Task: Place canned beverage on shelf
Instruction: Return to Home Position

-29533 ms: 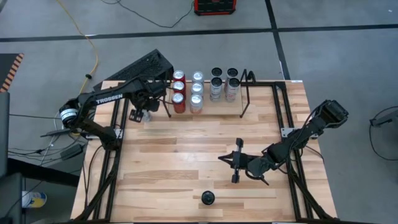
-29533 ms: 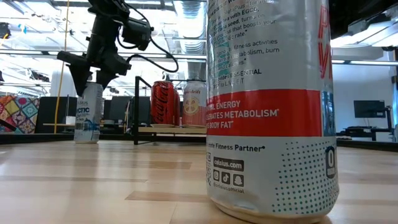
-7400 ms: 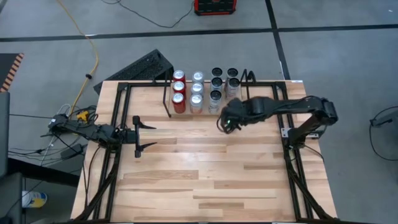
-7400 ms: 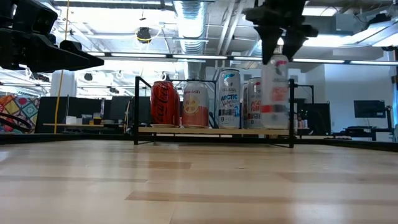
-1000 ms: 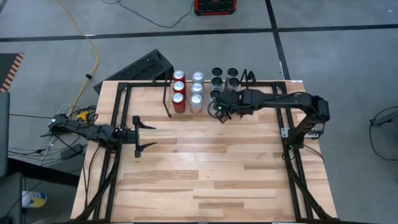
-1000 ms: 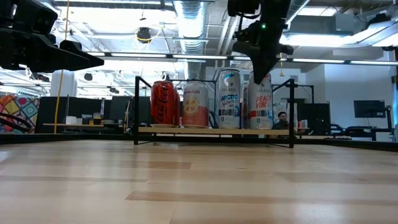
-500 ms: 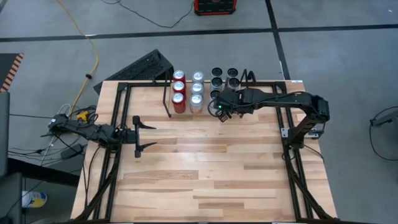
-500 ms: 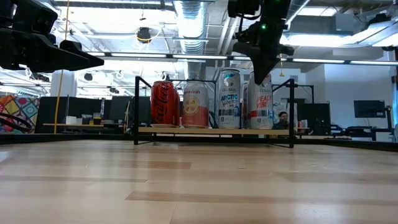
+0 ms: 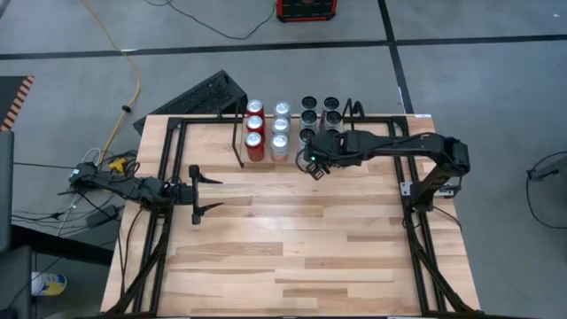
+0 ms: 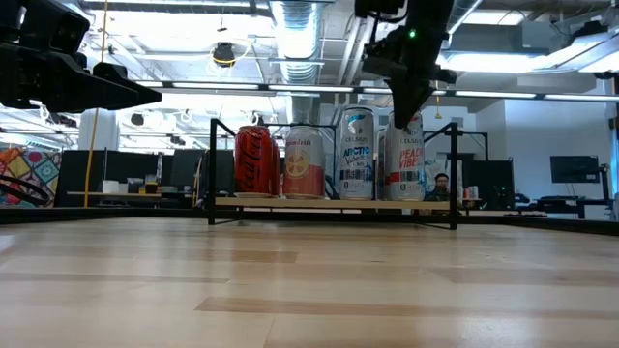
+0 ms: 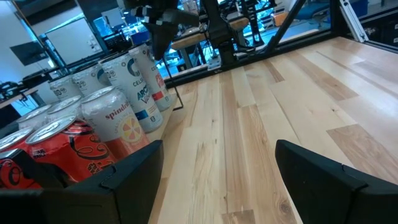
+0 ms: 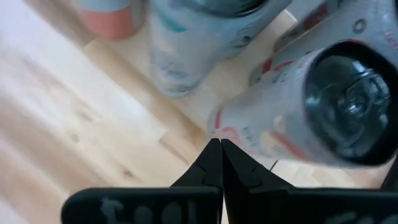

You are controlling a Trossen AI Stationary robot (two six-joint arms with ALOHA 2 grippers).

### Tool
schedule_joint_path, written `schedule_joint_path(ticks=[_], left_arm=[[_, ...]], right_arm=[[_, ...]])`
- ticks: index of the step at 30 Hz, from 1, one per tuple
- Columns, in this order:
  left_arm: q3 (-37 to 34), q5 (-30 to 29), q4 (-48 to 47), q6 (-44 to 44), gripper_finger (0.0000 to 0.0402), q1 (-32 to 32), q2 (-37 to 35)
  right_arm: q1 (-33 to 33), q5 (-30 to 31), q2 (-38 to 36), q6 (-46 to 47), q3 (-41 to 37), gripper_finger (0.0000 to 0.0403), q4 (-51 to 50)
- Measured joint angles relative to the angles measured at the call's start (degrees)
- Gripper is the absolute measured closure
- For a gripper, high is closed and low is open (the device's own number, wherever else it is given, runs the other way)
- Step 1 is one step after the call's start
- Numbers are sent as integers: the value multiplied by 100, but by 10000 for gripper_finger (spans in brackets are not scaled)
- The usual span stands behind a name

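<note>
The wire shelf (image 9: 236, 142) sits at the far edge of the plank table (image 9: 292, 257), hemmed by black rail frames (image 9: 164, 177) that run down both long sides; between the rails, plain planks stretch from the shelf's front to the table's near edge. Four columns of cans fill the shelf: red cola cans (image 10: 254, 162), Spindrift cans (image 10: 304, 164), Arctic cans (image 10: 355, 155) and, at the right end, the pink-and-white Peach Vibe can (image 10: 407, 166) standing upright in the front row. The right arm reaches in from its base on the table's right side, crossing low over the shelf's right end bracket (image 9: 352, 110), wrist bent downward. The right gripper (image 9: 312, 164) hangs at the shelf's front edge, just beside the Peach Vibe can and apart from it, its fingers pressed together on nothing. The left arm lies folded along the left rail, and the left gripper (image 9: 205, 189) points across the table with its fingers spread wide, well apart from the shelf.
</note>
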Motion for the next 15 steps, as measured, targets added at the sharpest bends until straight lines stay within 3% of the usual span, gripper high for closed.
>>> schedule_joint_path(ticks=[5, 11, 15], left_arm=[[1, 0, 0, 0, 104, 0, 0], [1, 2, 0, 0, 104, 2, -1], [2, 0, 0, 0, 104, 2, -2]], right_arm=[[575, -43, -272, -315, 0, 383, -182], [1604, -379, -846, -1418, -31, 382, -160], [2278, -199, -1853, -1763, -917, 382, 707]])
